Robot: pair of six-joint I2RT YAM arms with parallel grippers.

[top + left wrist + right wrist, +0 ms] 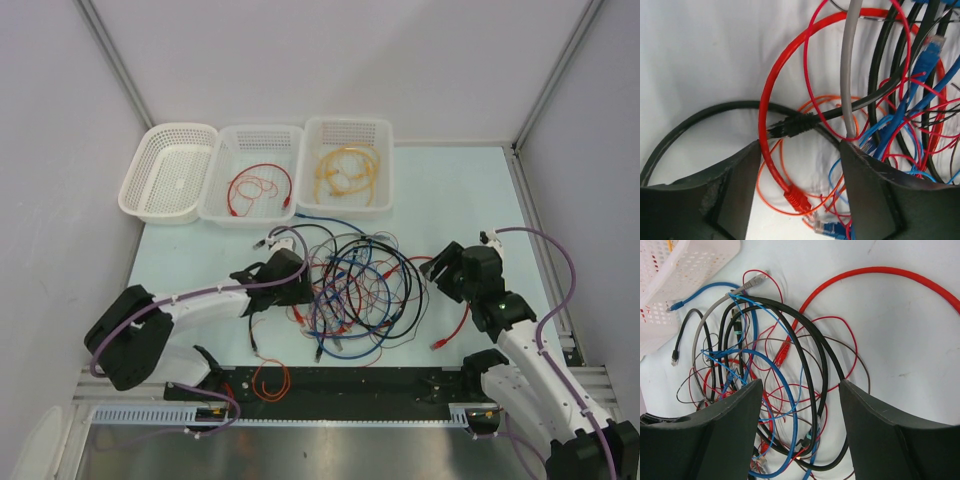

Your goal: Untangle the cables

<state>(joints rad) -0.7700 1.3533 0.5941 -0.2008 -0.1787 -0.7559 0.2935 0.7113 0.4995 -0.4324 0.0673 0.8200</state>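
The cables [360, 290] lie in a tangled heap of black, blue, red and grey loops mid-table. My left gripper [297, 280] is at the heap's left edge. In the left wrist view it [800, 150] is open and low over a thick red cable [771, 100] with its plug [797, 197], a thin orange wire [771, 197] and a black plug [790, 126]; nothing is pinched. My right gripper [445, 272] hovers at the heap's right edge. It [801, 390] is open above black loops [812, 370] and a blue cable [790, 405].
Three white baskets stand at the back: an empty one [170, 175], one [255, 148] holding a thin red wire [258, 187], one [345, 133] holding a yellow cable [347, 168]. A separate orange loop [270, 380] lies near the front rail. A red cable [455, 325] trails right.
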